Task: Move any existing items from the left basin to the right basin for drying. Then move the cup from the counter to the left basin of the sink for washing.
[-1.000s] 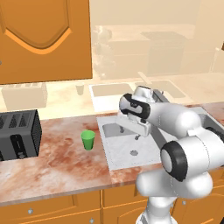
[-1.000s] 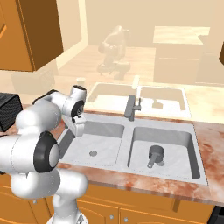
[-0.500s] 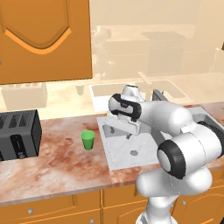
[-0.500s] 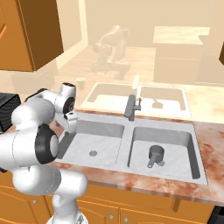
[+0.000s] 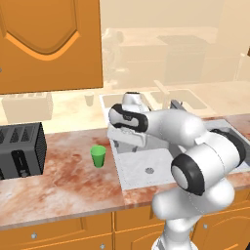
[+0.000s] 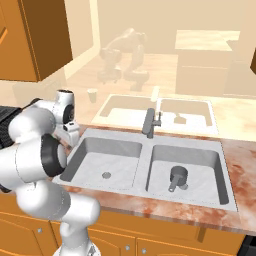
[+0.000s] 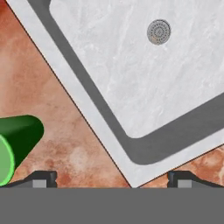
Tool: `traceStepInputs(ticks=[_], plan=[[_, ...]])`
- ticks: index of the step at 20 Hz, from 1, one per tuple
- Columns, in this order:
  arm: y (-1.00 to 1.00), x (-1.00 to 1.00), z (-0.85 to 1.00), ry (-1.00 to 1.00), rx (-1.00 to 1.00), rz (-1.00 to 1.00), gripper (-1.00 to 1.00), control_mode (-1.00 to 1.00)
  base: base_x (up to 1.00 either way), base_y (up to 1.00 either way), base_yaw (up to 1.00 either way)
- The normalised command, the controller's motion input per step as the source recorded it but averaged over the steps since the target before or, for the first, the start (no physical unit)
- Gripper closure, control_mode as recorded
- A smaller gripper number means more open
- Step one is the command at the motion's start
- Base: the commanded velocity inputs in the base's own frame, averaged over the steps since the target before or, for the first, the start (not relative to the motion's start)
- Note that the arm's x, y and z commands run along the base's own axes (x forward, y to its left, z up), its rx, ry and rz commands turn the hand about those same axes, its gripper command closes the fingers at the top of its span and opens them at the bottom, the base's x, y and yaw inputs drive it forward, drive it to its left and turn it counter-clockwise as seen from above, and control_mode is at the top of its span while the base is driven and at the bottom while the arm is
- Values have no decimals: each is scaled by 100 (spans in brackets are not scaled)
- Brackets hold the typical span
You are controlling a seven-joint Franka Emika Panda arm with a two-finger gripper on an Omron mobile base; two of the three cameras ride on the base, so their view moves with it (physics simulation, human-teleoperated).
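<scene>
The green cup [image 5: 98,156] stands upright on the marbled counter [image 5: 63,185], a little left of the sink [image 5: 119,166]. My gripper [image 5: 128,142] hangs open and empty over the sink's left rim, just right of the cup. In the hand view the cup [image 7: 15,142] lies at the left edge, outside the left fingertip [image 7: 43,178], and the gripper [image 7: 111,179] is above the rim [image 7: 87,109]. The left basin [image 6: 120,155] holds nothing but its drain [image 7: 158,31]. The dark grey pot [image 6: 177,177] lies in the right basin [image 6: 205,165].
A black toaster [image 5: 19,149] stands at the counter's left end. The grey faucet [image 6: 150,122] rises behind the divider between the basins. Orange wall cabinets [image 5: 49,44] hang above the counter on the left. My own arm blocks the counter left of the sink in the right base view.
The hand has swung left, from above the left basin to the sink's left rim, closer to the cup. The jaws stayed open; cup and pot have not moved.
</scene>
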Motion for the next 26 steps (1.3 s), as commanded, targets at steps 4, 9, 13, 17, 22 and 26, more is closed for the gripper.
traceStepInputs(ticks=[4,9,13,17,22,26], plan=[[26,17,0,0,-7,4,-100,-100,0,0,0],[27,19,0,-1,-5,6,-100,-100,0,0,0],[30,16,0,-4,-4,7,-100,-100,0,0,0],[29,12,-1,-4,-4,7,-100,-100,0,0,0],[23,11,-12,-6,-3,6,-100,-100,0,0,0],[18,14,-20,-6,-2,4,-100,-100,0,0,0]])
